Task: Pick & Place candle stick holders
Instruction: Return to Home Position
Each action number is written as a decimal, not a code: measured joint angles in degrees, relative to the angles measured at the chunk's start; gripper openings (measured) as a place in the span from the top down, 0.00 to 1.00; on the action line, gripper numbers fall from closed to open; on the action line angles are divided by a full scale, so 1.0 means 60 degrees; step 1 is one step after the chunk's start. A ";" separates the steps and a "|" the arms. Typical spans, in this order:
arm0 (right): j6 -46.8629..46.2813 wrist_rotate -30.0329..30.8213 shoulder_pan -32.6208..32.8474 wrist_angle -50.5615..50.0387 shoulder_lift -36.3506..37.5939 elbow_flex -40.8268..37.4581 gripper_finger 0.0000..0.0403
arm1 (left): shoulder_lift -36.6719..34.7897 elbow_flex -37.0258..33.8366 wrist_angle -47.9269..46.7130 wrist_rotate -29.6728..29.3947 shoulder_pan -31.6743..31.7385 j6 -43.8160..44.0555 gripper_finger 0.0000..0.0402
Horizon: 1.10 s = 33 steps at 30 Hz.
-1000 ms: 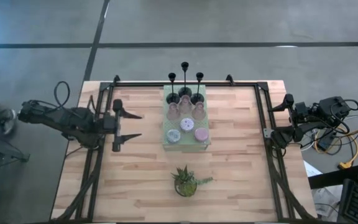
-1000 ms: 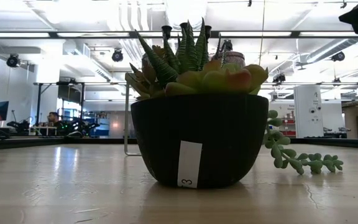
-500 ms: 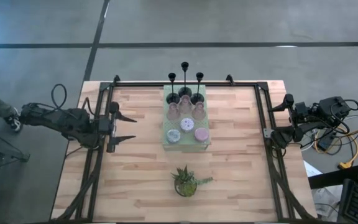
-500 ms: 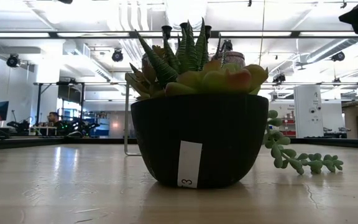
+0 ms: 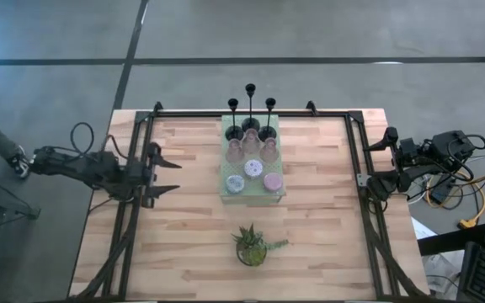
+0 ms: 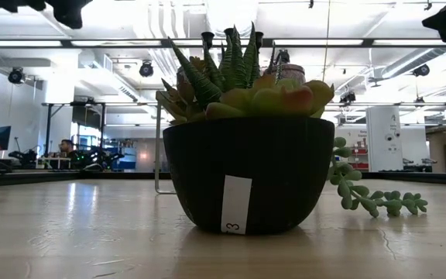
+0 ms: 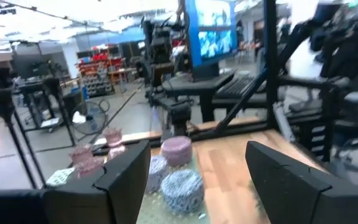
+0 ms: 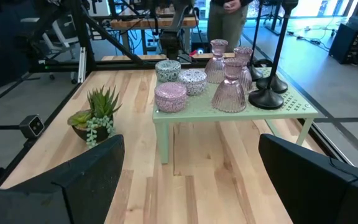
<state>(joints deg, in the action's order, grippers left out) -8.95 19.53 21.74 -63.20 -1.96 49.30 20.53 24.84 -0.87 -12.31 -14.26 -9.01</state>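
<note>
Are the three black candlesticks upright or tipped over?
Upright: all three black candlesticks stand on their round bases on the green shelf.

Left pincer, right pincer, fingers apart.

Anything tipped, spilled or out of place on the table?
Nothing stands out. The three black sticks, three pink glass holders and three pastel cups stand upright on the green shelf; the plant sits upright. Left hand and right hand are open, empty, off to the sides.
</note>
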 joint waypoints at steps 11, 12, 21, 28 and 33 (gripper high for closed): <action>0.0000 0.0003 -0.0004 0.0000 0.0004 0.0000 0.09 | -0.0146 -0.0033 -0.0338 0.0728 -0.0007 0.0257 0.33; 0.0000 0.0000 -0.0004 0.0000 0.0000 -0.0001 0.09 | -0.0182 -0.0096 -0.0336 0.0795 -0.0004 0.0322 0.33; 0.0000 0.0000 0.0000 0.0000 0.0000 -0.0003 0.09 | -0.2277 -0.0735 -0.0523 0.0809 0.0000 -0.0511 0.33; 0.0000 0.0001 0.0000 0.0000 0.0003 0.0000 0.09 | -0.3085 -0.1417 -0.0700 0.0971 -0.0014 0.0028 0.33; 0.0000 0.0000 0.0000 0.0000 0.0000 -0.0002 0.09 | -0.3067 -0.2319 -0.0212 0.0625 -0.0015 0.0789 0.33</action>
<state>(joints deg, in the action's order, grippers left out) -8.95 19.53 21.74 -63.20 -1.96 49.28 2.13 10.93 -2.14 -8.56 -14.35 -4.27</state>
